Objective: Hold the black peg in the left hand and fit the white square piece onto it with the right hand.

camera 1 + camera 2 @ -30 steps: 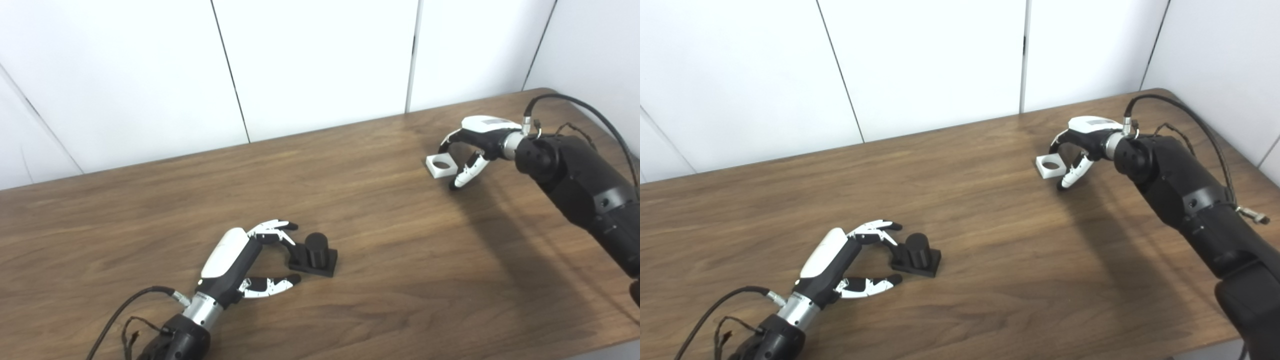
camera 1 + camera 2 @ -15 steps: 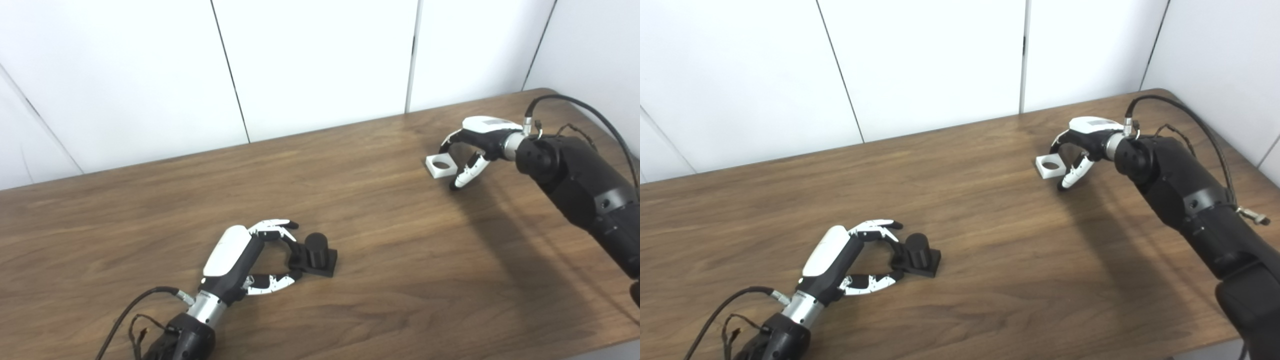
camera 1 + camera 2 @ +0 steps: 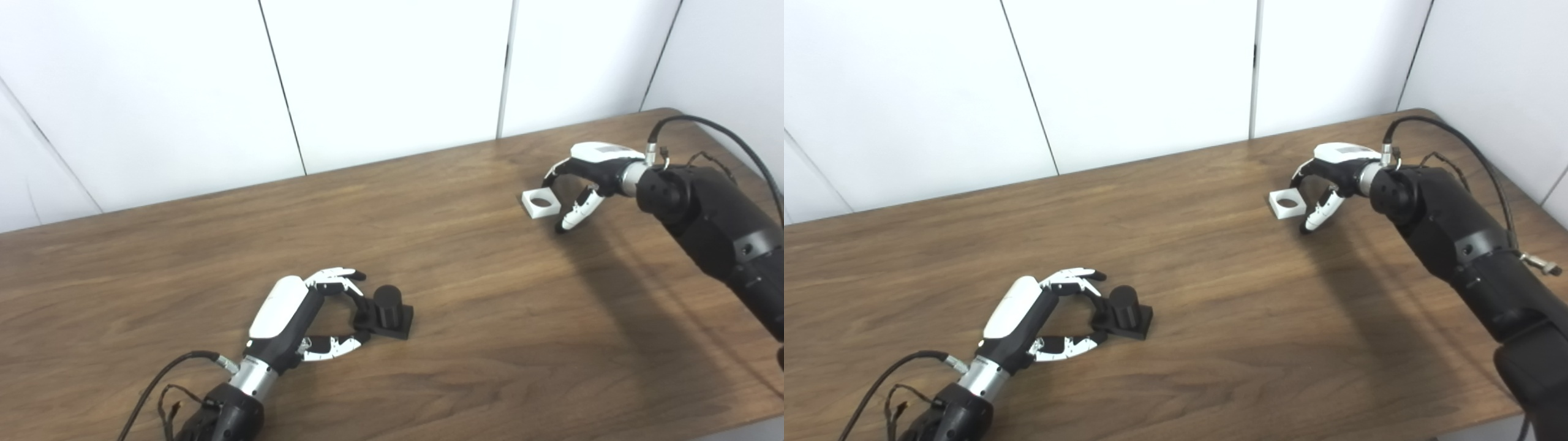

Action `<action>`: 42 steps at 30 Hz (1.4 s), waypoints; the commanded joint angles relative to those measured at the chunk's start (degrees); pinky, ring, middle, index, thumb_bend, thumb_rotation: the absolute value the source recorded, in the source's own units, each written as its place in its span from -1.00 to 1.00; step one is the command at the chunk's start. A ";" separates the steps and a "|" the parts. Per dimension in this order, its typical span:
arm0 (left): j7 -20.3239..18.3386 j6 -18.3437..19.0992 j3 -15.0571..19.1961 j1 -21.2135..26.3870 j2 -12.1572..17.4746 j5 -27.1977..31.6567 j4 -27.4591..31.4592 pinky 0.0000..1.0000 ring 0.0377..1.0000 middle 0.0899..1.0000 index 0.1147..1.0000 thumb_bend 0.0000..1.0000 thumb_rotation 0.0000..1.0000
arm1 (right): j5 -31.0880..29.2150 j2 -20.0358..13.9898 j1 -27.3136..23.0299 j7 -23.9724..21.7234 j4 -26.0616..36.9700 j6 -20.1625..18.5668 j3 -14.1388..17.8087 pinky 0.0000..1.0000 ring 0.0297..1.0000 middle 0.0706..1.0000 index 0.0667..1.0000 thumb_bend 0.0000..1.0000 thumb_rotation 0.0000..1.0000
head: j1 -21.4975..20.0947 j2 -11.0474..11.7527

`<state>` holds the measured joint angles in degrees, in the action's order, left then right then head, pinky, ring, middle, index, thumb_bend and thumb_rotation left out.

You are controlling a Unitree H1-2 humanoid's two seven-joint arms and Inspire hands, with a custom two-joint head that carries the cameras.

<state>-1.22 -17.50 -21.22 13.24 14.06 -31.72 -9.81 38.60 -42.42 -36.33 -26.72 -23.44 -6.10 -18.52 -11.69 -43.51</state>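
A long wooden table (image 3: 465,294) with dark brown grain fills most of the scene, backed by white wall panels (image 3: 380,79).

The right arm (image 3: 710,214), bulky and black, reaches in over the far right end of the table. Its right hand (image 3: 582,180) arches at the right edge of the white square piece, fingers and thumb curled apart around that edge; whether they grip it cannot be told, and the piece lies flat on the wood.

The left hand (image 3: 294,312) lies low on the near left part of the table, white-backed, fingers and thumb spread on either side of the black peg's base, with the thumb tip at the base's near corner; no firm hold shows.

The black peg (image 3: 386,313) is a short upright cylinder on a square black base, resting on the table.

The white square piece (image 3: 540,203) is a small flat block with a round hole through its middle, well apart from the peg.
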 commanded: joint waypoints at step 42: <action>-2.11 2.92 0.01 -2.54 0.99 -1.00 -2.58 0.39 0.65 0.55 -0.15 0.04 -0.86 | 3.94 3.46 -1.89 7.15 -0.10 -3.00 -0.19 0.60 0.73 0.68 0.41 0.57 -0.46 | 0.78 -0.74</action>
<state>-1.37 -17.44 -20.90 13.12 14.09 -31.68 -9.81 42.42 -39.99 -36.19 -19.84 -24.20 -8.78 -18.52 -10.90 -44.21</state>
